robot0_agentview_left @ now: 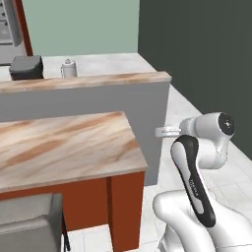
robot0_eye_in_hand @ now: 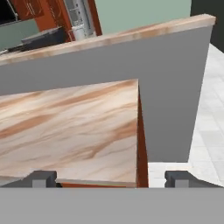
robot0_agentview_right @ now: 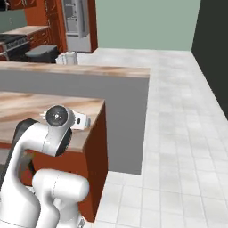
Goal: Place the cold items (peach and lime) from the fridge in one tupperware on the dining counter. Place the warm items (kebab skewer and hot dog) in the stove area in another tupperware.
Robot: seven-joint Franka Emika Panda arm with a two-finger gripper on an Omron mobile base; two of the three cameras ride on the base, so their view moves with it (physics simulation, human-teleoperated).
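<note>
The gripper (robot0_eye_in_hand: 112, 178) is spread wide and carries nothing, hanging off the corner of the dining worktop (robot0_eye_in_hand: 74, 127). No fruit, tray or fridge is in sight near that worktop, so the sensible step is driving on, arm tucked clear of its corner.

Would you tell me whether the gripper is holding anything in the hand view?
No, the gripper is open, with just the dining counter beyond its fingertips.
</note>
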